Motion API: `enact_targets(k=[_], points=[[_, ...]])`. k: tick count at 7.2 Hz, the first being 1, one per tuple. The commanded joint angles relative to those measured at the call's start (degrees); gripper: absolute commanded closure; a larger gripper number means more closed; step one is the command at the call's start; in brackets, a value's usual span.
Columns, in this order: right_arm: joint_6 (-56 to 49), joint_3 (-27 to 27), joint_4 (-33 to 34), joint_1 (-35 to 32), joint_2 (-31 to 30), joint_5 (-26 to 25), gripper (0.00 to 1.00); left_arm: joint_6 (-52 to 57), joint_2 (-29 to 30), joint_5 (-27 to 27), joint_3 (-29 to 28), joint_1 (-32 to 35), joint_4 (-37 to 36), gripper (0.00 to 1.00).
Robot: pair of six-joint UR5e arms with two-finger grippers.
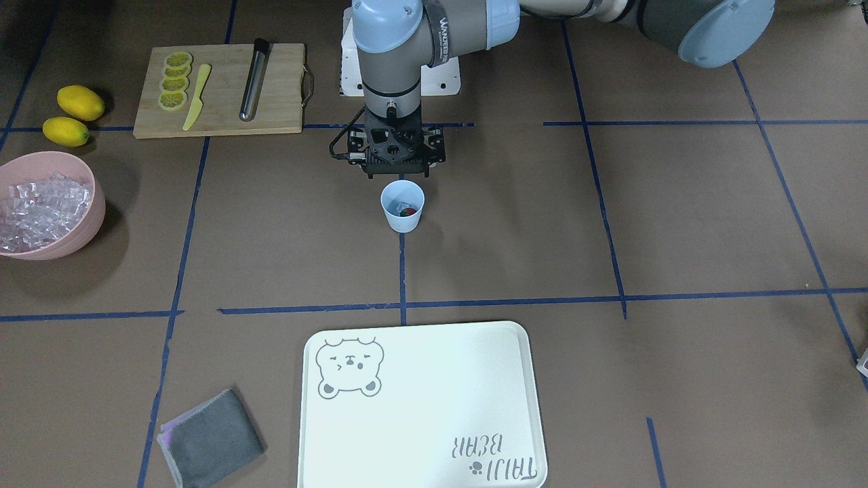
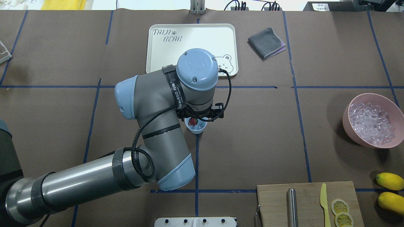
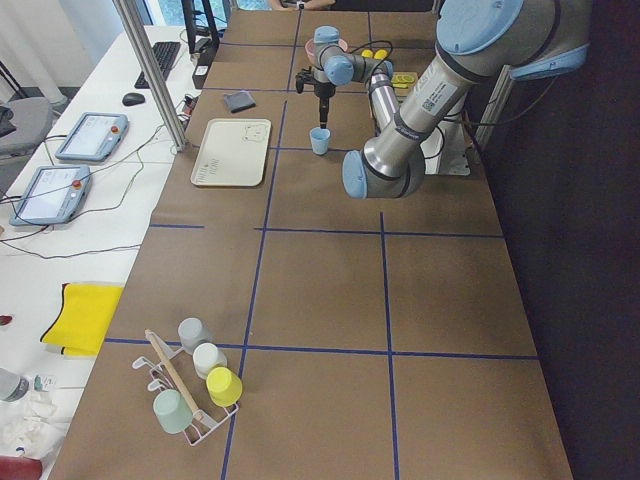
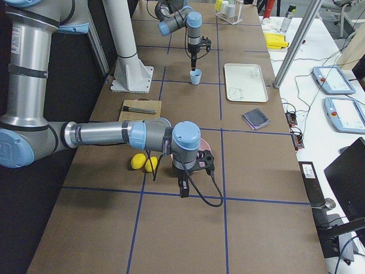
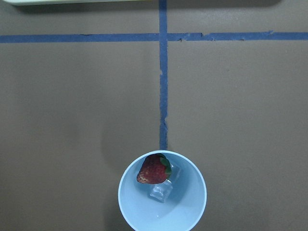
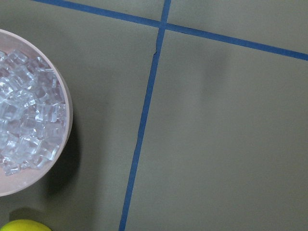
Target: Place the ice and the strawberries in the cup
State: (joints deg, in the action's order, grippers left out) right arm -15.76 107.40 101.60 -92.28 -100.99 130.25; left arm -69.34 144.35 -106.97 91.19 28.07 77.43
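Observation:
The pale-blue cup stands upright near the table's middle on a blue tape line. In the left wrist view the cup holds the red strawberry and a clear cube of ice. My left gripper hangs straight above the cup, apart from it; its fingers are hidden, so I cannot tell their state. More ice fills the pink bowl. My right gripper hovers well above the table beside that bowl and shows only in the exterior right view, so I cannot tell whether it is open or shut.
A white tray and a grey cloth lie beyond the cup. A cutting board carries lemon slices, a yellow knife and a metal tube. Two lemons lie beside it.

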Motion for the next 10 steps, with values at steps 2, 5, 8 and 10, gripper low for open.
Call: enact_targets(k=[2, 5, 8, 10], points=[[-0.1, -0.2, 0.0, 0.0, 0.0, 0.0, 0.0, 7.3, -6.9, -0.1, 7.2, 1.5, -0.9, 0.0], [-0.1, -0.2, 0.0, 0.0, -0.2, 0.0, 0.0, 25.5, -24.9, -6.4, 23.7, 10.2, -1.0, 0.0], [-0.1, -0.2, 0.0, 0.0, -0.5, 0.0, 0.0, 51.5, -41.4, -18.7, 28.2, 26.8, -0.1, 0.0], [-0.1, -0.2, -0.1, -0.1, -0.5, 0.0, 0.0, 67.4, -48.5, -22.3, 27.0, 38.6, -0.4, 0.0]])
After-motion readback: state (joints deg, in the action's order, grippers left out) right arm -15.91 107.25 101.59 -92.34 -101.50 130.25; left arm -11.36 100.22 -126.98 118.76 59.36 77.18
